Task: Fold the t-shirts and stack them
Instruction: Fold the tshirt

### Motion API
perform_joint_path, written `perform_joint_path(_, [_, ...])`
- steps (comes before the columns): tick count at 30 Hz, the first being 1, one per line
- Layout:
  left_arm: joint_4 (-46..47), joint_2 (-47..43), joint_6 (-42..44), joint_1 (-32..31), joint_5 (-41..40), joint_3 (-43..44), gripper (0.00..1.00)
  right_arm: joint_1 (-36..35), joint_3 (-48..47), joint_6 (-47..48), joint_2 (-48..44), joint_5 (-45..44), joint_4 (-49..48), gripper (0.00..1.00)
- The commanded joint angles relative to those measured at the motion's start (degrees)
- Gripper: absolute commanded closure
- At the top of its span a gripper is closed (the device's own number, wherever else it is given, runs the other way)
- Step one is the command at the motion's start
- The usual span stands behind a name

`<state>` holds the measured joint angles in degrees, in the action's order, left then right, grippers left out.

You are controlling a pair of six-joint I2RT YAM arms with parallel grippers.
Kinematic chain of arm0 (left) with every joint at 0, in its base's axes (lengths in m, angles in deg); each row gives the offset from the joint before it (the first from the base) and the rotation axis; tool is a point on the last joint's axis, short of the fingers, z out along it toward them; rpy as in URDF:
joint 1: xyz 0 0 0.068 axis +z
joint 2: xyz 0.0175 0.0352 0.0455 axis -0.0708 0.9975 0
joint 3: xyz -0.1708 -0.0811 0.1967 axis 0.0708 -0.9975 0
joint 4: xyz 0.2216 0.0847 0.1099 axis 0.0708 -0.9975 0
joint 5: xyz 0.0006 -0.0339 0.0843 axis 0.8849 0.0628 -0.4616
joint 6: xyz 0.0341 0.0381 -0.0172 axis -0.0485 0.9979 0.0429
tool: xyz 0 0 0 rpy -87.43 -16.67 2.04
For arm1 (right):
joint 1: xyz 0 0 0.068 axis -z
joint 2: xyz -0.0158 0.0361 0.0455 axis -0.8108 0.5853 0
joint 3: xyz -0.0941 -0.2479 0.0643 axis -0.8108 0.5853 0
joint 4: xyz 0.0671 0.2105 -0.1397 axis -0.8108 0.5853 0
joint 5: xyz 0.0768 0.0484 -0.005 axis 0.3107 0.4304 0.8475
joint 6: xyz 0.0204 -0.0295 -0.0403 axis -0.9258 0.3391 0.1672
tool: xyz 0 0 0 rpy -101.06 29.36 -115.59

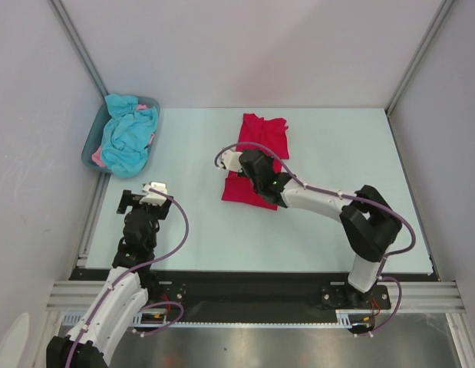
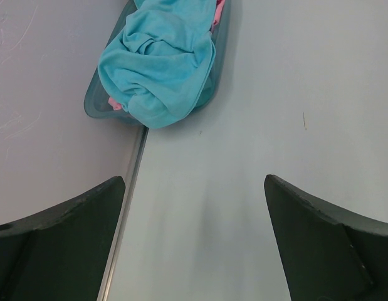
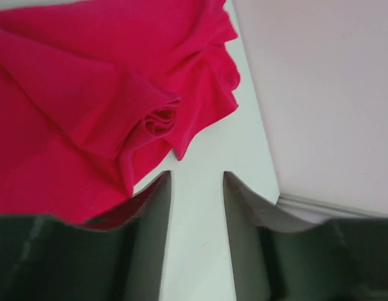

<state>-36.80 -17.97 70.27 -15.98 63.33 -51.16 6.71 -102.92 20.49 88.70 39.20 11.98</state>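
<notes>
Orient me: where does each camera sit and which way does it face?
Top external: above and behind the robot, looking down on the table; left arm and right arm show.
Left wrist: low at the table's left edge, facing the tub and turquoise shirt; left gripper shows.
Right wrist: close over the red shirt, facing its bunched edge; right gripper shows.
Shared: tub in top and left wrist; red shirt in top and right wrist.

Pale table; red t-shirt lying mid-table; grey-blue tub at far-left corner.
</notes>
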Motion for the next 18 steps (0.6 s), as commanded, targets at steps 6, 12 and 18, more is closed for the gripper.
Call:
perform_joint_path(6, [1.6, -0.3, 0.5, 0.6, -0.1, 0.0, 0.0, 1.5, -4.7, -15.1, -7.3, 9.6, 19.6, 1.0])
perform_joint_path(12, [1.4, -0.6, 0.4, 0.5, -0.1, 0.0, 0.0, 5.0, -3.1, -18.5, -4.3, 17.3, 23.6, 1.0])
perform_joint_path(18, [1.2, -0.7, 0.4, 0.6, -0.2, 0.1, 0.0, 6.2, -3.2, -18.6, 1.1, 20.4, 22.5, 1.0])
